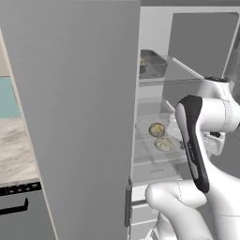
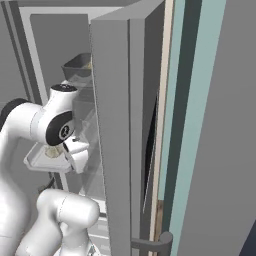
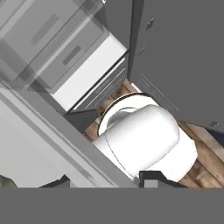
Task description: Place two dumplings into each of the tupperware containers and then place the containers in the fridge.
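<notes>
Fridge (image 1: 84, 117) door stands open, its large flat grey panel taking the left half of the left base view; pale interior and glass shelves visible to its right. One tupperware container (image 1: 152, 63) sits on the upper shelf, far back, with something tan just visible at its left edge. The second container (image 1: 154, 140) is at the height of the middle shelf, two dumplings (image 1: 157, 129) inside it, one nearer and one farther, close together. In the right base view the same container (image 2: 42, 159) appears as a shallow pale tray just beside the robot's wrist, with the gripper (image 2: 75, 152) at its near right edge. Claw state: jaws well apart, apparently with the container's near rim between them, though the wrist hides the contact itself, so the hold is a judgement rather than a clear sighting. Key relation: the container lies to the left of the claw, its long axis running roughly near to far along the shelf, the far short end pointing at the back wall. It looks level, not tipped. I cannot tell whether its underside already rests on the glass or hangs just above it. Judgement: the task is in its last step; what remains is seating the tray on the shelf, letting go, and withdrawing without dragging the rim outward.
</notes>
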You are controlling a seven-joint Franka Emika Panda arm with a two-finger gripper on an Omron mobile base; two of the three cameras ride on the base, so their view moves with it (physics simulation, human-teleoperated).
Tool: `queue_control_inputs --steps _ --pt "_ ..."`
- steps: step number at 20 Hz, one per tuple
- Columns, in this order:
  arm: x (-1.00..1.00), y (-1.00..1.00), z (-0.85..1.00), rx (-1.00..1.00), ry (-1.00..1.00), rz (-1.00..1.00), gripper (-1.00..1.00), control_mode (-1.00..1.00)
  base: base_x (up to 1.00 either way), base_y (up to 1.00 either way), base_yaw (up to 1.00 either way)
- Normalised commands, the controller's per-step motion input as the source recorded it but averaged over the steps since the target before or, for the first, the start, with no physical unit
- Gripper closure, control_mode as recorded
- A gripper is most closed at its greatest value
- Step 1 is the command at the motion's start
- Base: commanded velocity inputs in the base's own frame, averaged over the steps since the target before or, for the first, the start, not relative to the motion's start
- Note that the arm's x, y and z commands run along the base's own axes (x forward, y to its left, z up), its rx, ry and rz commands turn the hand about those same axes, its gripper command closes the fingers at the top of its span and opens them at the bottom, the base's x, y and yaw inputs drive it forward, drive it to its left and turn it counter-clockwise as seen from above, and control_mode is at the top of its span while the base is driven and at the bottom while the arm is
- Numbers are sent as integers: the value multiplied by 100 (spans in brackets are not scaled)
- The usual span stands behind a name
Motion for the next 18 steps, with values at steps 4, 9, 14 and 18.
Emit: queue_control_inputs --steps 4,9,14,18 --pt "99 2 -35 3 -5 -3 100 -100 0 0 0" --pt "76 -15 -14 4 -1 -9 100 -100 0 0 0" --pt "78 -8 -10 1 0 -9 100 -100 0 0 0" --pt "50 -8 -14 0 -4 -3 100 -100 0 0 0"
